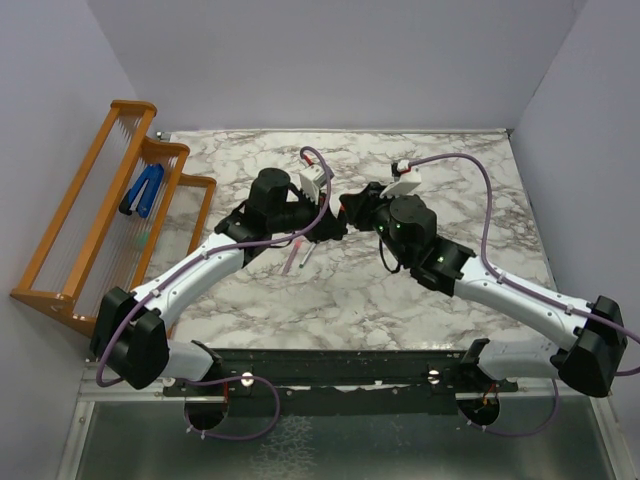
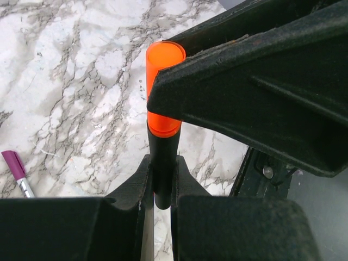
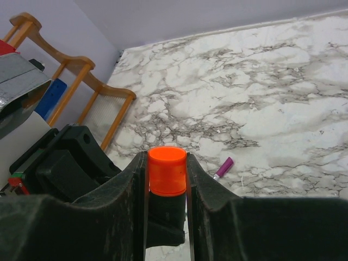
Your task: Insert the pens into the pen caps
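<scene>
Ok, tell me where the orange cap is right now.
In the right wrist view, the orange cap sits clamped in the right gripper, on the black marker that the left gripper holds.

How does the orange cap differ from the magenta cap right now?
The orange cap is up in the air, clamped by the right end effector; the magenta cap lies loose on the marble table.
The orange cap sits on the black marker, which the left end effector grips; the magenta cap sits on a thin pale pen.
Shared: both cap a pen's end.
</scene>
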